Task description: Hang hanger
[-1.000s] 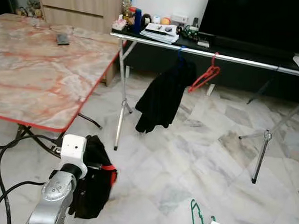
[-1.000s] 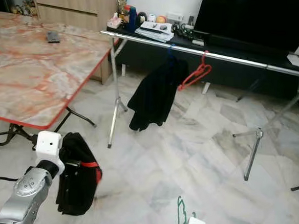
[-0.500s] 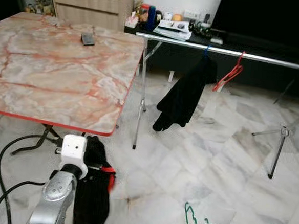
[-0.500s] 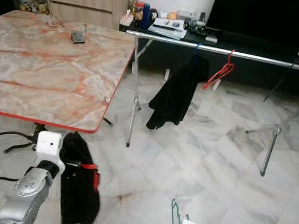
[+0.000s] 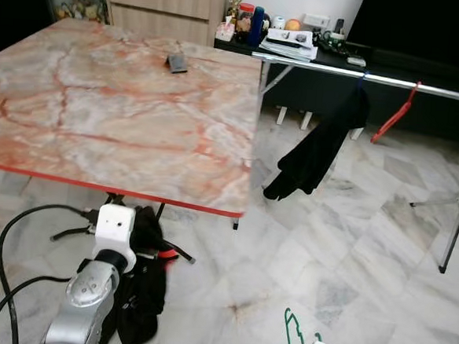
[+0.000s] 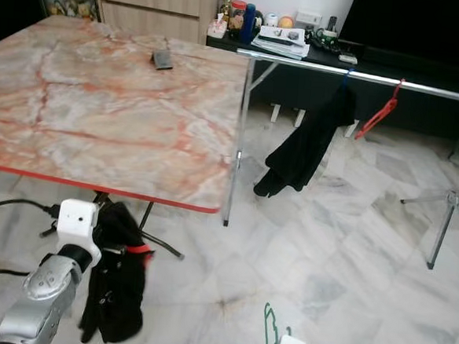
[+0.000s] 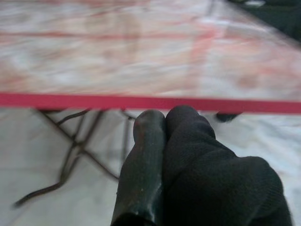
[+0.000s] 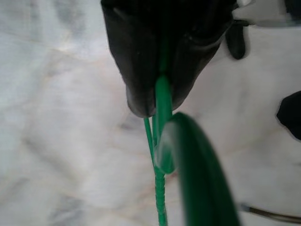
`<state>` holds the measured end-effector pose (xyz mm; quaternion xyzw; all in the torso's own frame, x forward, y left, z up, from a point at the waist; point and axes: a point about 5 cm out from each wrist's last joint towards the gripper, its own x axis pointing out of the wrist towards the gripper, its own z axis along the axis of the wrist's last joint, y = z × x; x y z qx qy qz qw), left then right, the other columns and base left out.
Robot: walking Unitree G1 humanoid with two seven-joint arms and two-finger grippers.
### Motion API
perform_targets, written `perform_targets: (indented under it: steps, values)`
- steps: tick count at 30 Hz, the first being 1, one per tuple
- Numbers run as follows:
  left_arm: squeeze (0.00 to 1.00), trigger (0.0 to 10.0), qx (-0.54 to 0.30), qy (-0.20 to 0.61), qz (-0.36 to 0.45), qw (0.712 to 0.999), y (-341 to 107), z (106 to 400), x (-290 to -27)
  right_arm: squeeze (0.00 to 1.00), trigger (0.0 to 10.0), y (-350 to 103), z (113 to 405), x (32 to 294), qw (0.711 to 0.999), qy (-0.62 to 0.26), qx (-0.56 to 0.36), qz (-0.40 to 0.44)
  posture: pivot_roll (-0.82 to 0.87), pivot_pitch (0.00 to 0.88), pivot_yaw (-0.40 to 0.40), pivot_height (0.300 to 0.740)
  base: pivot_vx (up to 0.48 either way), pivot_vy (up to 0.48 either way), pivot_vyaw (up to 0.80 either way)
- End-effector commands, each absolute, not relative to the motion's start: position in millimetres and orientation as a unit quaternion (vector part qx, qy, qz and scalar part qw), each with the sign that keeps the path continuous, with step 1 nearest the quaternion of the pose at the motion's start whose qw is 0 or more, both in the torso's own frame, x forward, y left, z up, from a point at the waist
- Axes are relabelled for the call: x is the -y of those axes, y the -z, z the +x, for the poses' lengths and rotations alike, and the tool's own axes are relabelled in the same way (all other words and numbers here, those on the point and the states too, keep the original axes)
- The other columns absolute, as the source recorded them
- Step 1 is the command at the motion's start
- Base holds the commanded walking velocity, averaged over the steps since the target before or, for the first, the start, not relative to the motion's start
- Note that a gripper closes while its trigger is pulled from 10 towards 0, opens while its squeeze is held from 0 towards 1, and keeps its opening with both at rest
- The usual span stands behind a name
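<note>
Gripping a green hanger (image 8: 162, 141), right gripper (image 8: 157, 101) near the bottom edge of the head views, right of centre, black fingers (image 8: 136, 70) pinched onto the thin green wire; hook of the hanger standing up above the white wrist block, over the marble floor (image 5: 350, 251). Clamped on a black garment (image 5: 144, 292), left gripper (image 7: 162, 122) low on the near left, fingers pressed together with dark cloth bunched against them; garment hanging down beside the silver left arm (image 5: 86, 304), a red strip showing at its upper edge. Just beyond, a marble-patterned tabletop (image 5: 116, 109) with a red rim, spreading across the left half of the scene, a small dark object (image 5: 176, 63) lying toward its far side. Farther right, a silver clothes rail (image 5: 378, 76) running across the far side of the room on folding legs, carrying a black garment on a blue hanger (image 5: 318, 151) and, further right along the rail, a red hanger (image 5: 395, 117) hanging bare. Behind the rail, a low dark cabinet (image 5: 316, 56) crowded with bottles, papers and small items; a wooden sideboard (image 5: 162, 6) at far left. Black cable (image 5: 8, 243) looping over the floor at near left.
</note>
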<state>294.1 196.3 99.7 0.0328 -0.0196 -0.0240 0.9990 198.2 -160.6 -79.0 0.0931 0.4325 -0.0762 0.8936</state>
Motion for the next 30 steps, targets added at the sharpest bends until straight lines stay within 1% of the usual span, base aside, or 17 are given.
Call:
perform_targets:
  steps: [1,24,30]
  values:
    - [0.00,10.0,0.039,0.036,0.034,0.998,-106.5,295.5,-190.6,0.00,10.0,80.8,195.2,159.4,0.890,0.078,-0.439,0.099,0.08,0.100,-0.063,0.740,0.000,0.000,0.00]
    - [0.00,10.0,0.048,0.033,0.028,0.998,-111.6,296.1,-192.3,0.00,10.0,78.8,198.8,160.1,0.895,0.061,-0.433,0.085,0.08,0.102,-0.065,0.740,0.000,0.000,0.00]
    - [0.00,10.0,0.047,0.033,0.028,0.998,-111.3,295.9,-192.0,0.00,10.0,77.7,200.5,161.1,0.898,0.058,-0.429,0.083,0.08,0.101,-0.066,0.740,0.000,0.000,0.69]
